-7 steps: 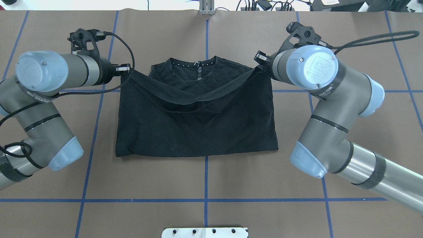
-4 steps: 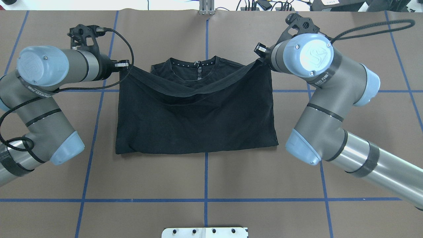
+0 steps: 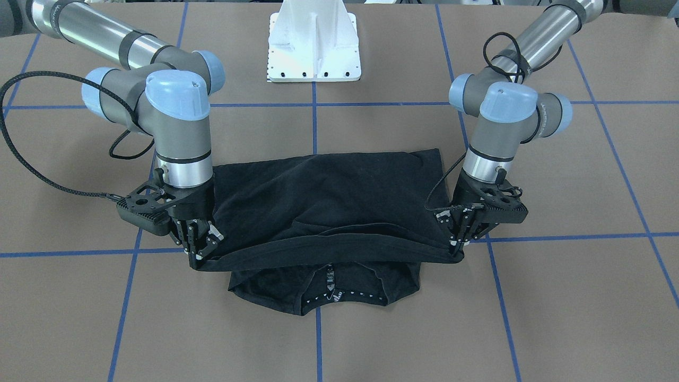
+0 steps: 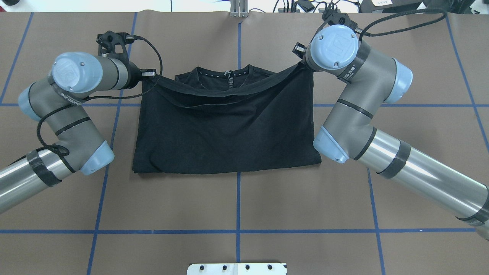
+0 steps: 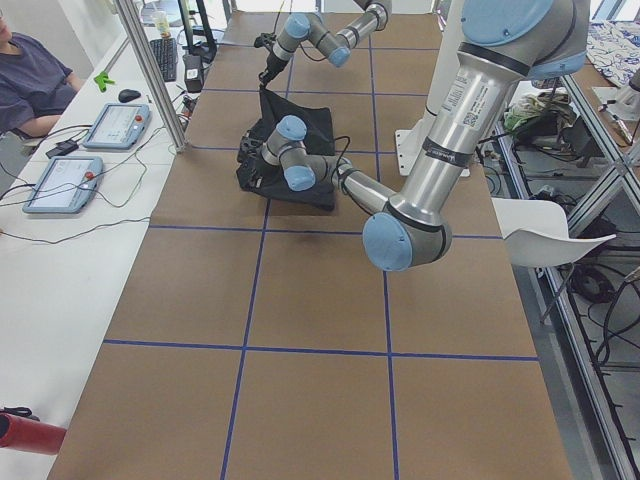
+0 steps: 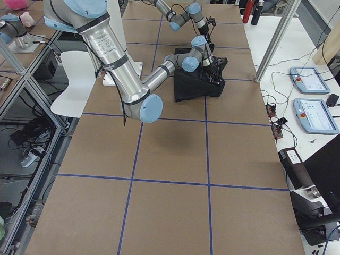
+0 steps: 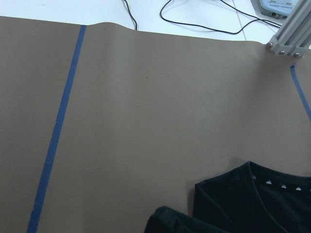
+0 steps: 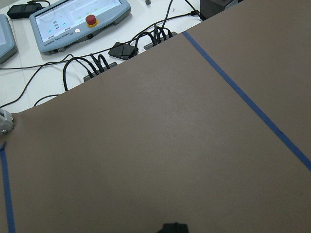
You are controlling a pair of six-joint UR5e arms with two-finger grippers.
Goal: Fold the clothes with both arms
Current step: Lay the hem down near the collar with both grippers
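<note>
The black T-shirt (image 4: 229,130) lies on the brown table, its bottom half doubled over its top half. No print shows. Its collar (image 4: 229,74) with small white marks peeks out at the far edge, and also shows in the front view (image 3: 329,297) and the left wrist view (image 7: 262,199). My left gripper (image 4: 151,72) is shut on the hem's left corner (image 3: 456,249). My right gripper (image 4: 300,63) is shut on the hem's right corner (image 3: 199,257). The hem (image 3: 329,241) hangs slack between them, just above the collar.
The white pedestal base (image 3: 313,48) stands behind the shirt on the robot's side. Blue tape lines (image 4: 237,202) cross the table. An aluminium post (image 4: 238,7), cables and teach pendants (image 8: 73,19) lie past the far edge. A person (image 5: 30,80) sits at the side.
Both grippers have carried the hem farther from the robot toward the collar. The hem now sags less and covers more of the shirt's upper part.
</note>
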